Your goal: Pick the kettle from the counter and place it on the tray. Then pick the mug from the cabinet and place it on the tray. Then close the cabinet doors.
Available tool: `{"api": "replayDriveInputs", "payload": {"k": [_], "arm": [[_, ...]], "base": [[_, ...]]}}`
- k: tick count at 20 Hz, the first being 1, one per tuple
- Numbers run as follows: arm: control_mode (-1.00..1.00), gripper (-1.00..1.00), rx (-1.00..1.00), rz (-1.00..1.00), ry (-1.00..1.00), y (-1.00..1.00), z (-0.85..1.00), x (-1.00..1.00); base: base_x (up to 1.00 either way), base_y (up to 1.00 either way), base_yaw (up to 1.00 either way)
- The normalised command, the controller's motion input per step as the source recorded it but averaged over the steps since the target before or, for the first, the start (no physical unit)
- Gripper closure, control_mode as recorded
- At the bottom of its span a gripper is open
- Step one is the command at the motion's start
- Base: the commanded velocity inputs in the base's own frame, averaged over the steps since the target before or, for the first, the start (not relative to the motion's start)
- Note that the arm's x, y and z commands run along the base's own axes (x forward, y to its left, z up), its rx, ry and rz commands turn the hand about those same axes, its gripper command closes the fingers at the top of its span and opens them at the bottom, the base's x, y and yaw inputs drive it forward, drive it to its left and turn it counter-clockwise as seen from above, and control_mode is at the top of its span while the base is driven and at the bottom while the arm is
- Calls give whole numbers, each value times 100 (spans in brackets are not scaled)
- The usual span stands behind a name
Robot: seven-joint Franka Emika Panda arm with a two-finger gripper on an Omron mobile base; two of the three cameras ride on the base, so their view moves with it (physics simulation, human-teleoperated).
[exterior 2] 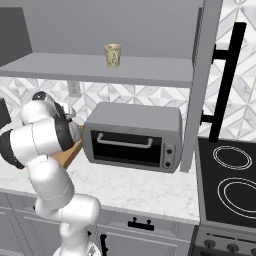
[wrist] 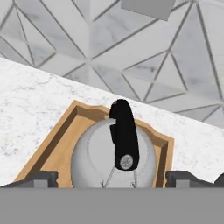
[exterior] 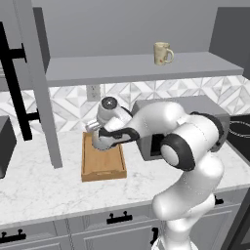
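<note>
A speckled grey-white domed kettle (wrist: 113, 157) with a black handle sits in a light-brown wooden tray (exterior: 103, 164) on the white marble counter (exterior: 44, 183). The gripper (wrist: 112, 178) hovers over it, fingers (wrist: 40, 179) spread wide on either side. A cream mug (exterior: 163, 53) stands on the grey cabinet shelf (exterior: 132, 68).

The marble counter (exterior: 44, 185) carries the tray (exterior: 102, 168) (wooden) and toaster oven (exterior 2: 132, 136).

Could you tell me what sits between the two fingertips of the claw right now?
In the hand view, the kettle sits between the open claw's fingertips, resting in the wooden tray; neither tip touches it.
</note>
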Motion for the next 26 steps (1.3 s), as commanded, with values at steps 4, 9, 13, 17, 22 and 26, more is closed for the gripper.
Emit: {"api": "replayDriveInputs", "payload": {"k": [4, 9, 13, 17, 22, 26], "arm": [[-100, -100, 0, 0, -11, -5, 24, -64], [-100, -100, 0, 0, 0, -3, 43, -61], [-100, -100, 0, 0, -3, -10, 57, -64], [-100, -100, 0, 0, 2, -30, 51, -56], [-100, -100, 0, 0, 1, -47, 54, -55], [-100, -100, 0, 0, 1, -43, 56, -53]], "base": [[0, 0, 0], [0, 0, 0], [0, 0, 0], [0, 0, 0], [0, 0, 0], [0, 0, 0]]}}
